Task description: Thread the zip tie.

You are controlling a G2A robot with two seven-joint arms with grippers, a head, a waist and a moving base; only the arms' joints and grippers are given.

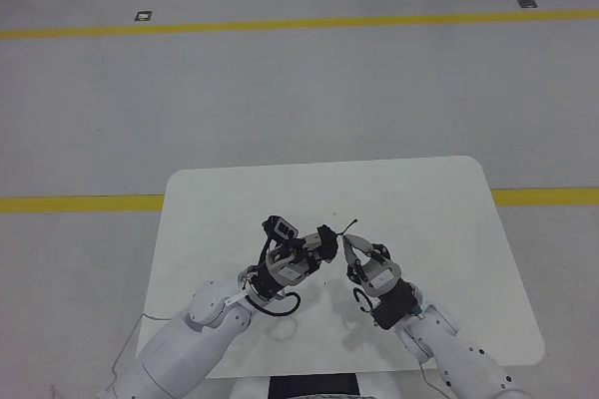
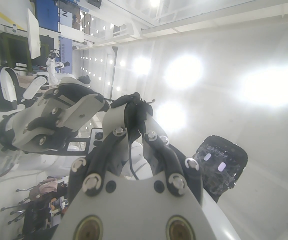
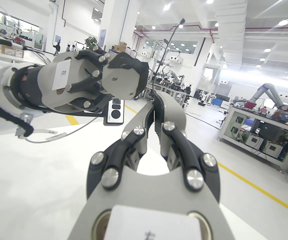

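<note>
While right hand (image 3: 154, 99) pinches zip tie (image 3: 169, 40), left hand (image 3: 135, 72) adjacent.

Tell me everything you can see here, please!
zip tie: one, black, held up over the table between both end effectors.
table: one, white, with rounded corners, under the arms.
floor lines: two, yellow, across the grey floor, one beyond the table and one running behind it.
arms: two, white, coming in over the table's near edge.
left end effector: one, grey with black-covered tips, shut on the zip tie.
right end effector: one, grey and black, shut on the zip tie, close beside the left one.
</note>
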